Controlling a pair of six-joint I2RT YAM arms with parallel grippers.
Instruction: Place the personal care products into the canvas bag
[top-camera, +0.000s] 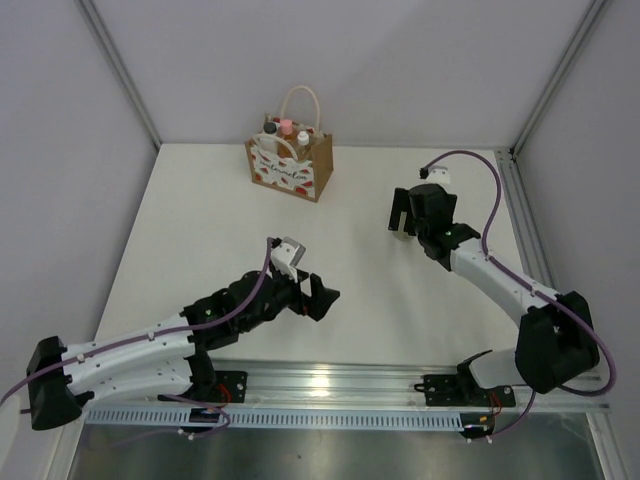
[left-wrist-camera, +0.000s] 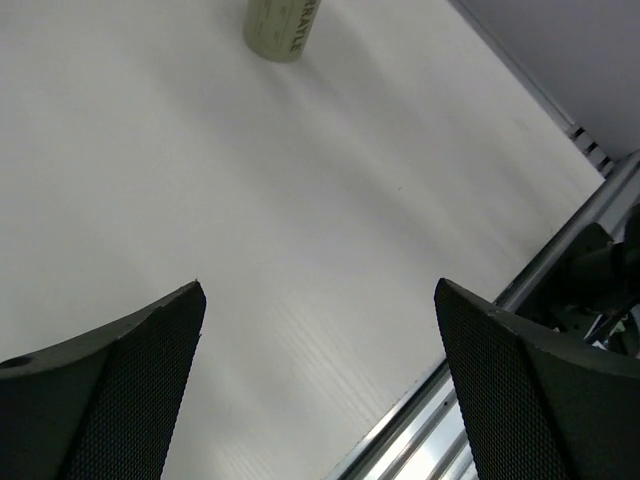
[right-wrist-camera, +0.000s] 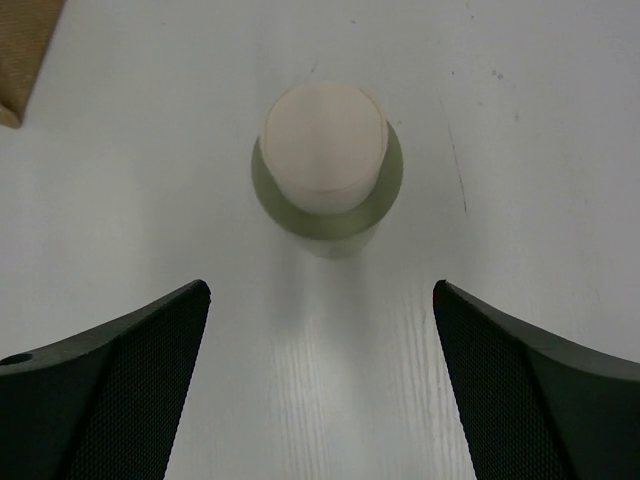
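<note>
Three of the personal care products, a pink-capped bottle (top-camera: 285, 126), a white-capped bottle (top-camera: 303, 138) and a black-lidded jar (top-camera: 269, 128), are seen standing inside the canvas bag (top-camera: 290, 170) at the far side of the tabletop (top-camera: 220, 230). The pale olive bottle with a cream cap (right-wrist-camera: 325, 150) is seen upright on the tabletop, well right of the bag. The right claw (right-wrist-camera: 320, 287) is poised above it, apparently lined up for an overhead grasp; its jaws are spread wide and nothing is held or touched. The left claw (left-wrist-camera: 319, 285) is likewise held wide open and empty near the arm bases, seemingly kept clear.
</note>
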